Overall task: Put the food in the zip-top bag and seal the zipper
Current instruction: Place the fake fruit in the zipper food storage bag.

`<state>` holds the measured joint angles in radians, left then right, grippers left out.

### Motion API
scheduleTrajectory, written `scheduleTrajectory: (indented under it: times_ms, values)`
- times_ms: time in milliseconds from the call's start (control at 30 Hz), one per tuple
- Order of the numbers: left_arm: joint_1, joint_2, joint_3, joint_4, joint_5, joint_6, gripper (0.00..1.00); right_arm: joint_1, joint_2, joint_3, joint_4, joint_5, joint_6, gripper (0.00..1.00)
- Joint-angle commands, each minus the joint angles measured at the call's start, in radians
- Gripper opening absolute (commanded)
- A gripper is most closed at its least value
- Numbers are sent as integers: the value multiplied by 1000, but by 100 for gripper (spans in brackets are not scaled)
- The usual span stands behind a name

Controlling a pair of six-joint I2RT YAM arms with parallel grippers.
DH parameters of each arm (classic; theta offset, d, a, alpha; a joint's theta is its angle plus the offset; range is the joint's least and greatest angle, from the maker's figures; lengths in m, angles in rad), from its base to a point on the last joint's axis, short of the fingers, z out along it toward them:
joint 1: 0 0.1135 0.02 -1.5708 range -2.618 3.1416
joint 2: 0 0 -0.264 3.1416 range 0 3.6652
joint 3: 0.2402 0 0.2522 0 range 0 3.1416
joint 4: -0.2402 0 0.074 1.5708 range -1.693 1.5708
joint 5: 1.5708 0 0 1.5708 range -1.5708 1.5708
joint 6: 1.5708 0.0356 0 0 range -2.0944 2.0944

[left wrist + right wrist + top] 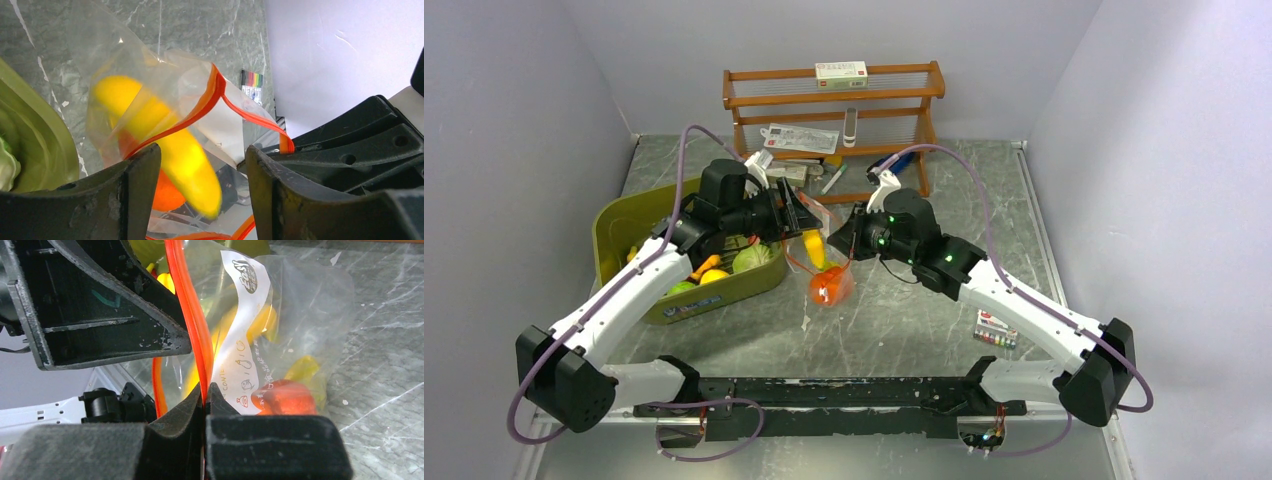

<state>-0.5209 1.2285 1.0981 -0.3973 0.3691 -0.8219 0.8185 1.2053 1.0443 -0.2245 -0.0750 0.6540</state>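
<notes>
Top external: clear thin zip-top bag (826, 270) hangs over the grey marble bench (904, 320), btwn left fingers (796, 215) and right fingers (852, 238). A yellow toy banana (815, 248) and an orange toy round (827, 287) are inside. More toy food (751, 258) sits in the olive-green plastic tub (607, 235).

Left wrist: left fingers apart, gripping nothing. The banana lies past them, inside the bag mouth, w/ the orange-red zipper strip (212, 95) gaping.

Right wrist: right fingers clamped together on that strip, holding the bag up.

We judge loading is the step in hand, zipper not yet sealed. Next, we reckon: left arm fetches more from the tub while right holds the mouth open. Otherwise pinch the strip and run along it.
</notes>
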Motion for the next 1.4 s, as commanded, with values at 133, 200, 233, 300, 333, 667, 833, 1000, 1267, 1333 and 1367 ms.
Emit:
scheduleTrajectory:
  times_ms: [133,200,233,300,333,667,833,1000,1267,1333,1367]
  values:
    - [-8,-62,-11,36,3,-9,60,3,2,9,14,41,-2,0]
    - [-8,-72,1,21,-7,1,59,3,3,8,12,44,-5,0]
    - [-8,-77,7,12,-14,7,59,3,3,9,11,45,-8,0]
    - [-8,-89,26,-1,-24,20,59,2,1,10,9,50,-21,0]
    - [-8,-96,34,-7,-29,26,59,2,-1,11,8,50,-26,0]
    - [-7,-180,124,-154,-226,180,100,0,-46,59,-67,134,-113,0]
    - [-8,-209,224,-283,-373,258,100,-2,-67,74,-111,180,-152,0]
    - [-7,-237,238,-390,-550,309,100,-3,-87,95,-147,204,-163,0]
    - [-2,-284,138,-456,-782,292,86,-3,-111,89,-143,222,-186,0]
    - [10,-277,112,-449,-819,315,82,-3,-107,94,-142,206,-187,0]
    - [23,-263,108,-450,-820,319,82,-3,-105,96,-140,196,-187,0]
